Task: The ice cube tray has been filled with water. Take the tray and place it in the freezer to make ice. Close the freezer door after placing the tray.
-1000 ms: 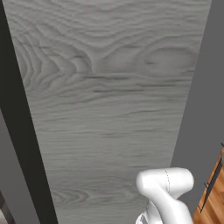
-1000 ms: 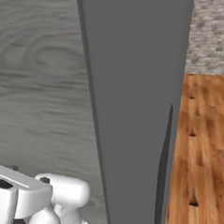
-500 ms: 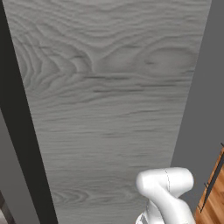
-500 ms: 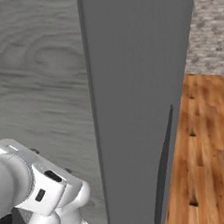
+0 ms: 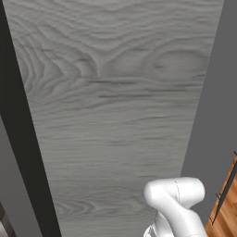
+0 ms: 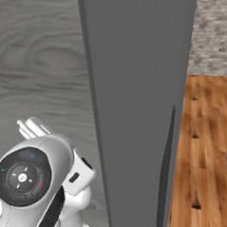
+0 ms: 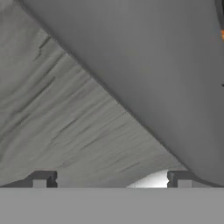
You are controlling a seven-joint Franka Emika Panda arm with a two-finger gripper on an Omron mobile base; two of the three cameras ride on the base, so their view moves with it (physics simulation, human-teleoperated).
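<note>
Base parked tight against the freezer door (image 5: 115, 115), wood-grain slab taking most of the left base view; in the right base view the same grain sits at 9 to 10 o'clock behind the arm. Plain dark grey freezer (image 6: 137, 85) side panel runs 12 to 6 o'clock through the right base view, thin dark bar handle (image 6: 166, 169) along its lower edge around 5 o'clock, wooden floor (image 6: 203, 152) at 3 to 5 o'clock, brick wall (image 6: 212, 28) at 1 o'clock.

Gripper (image 7: 111, 179) fully spread, tips at 7 to 8 and 4 to 5 o'clock of the hand view, nothing between them, hand looking at the grain-to-plain-panel seam from very close.

Ice cube tray: can't locate it, so can't tell if it's already inside or not picked up yet. Can't tell whether the door is latched or ajar either.

Risks, judged from this:
- arm crowded against the door, any swing likely scrapes or shoves the slab, wrist or elbow could jam
- if door is meant to be closed, pushing on the flat face off-centre may slide along it rather than seat it
- if handle is the target, it's thin and well off to the side of the hand's line; spread fingers could miss and hit the panel
- closing before the tray is in would fail the task
</note>
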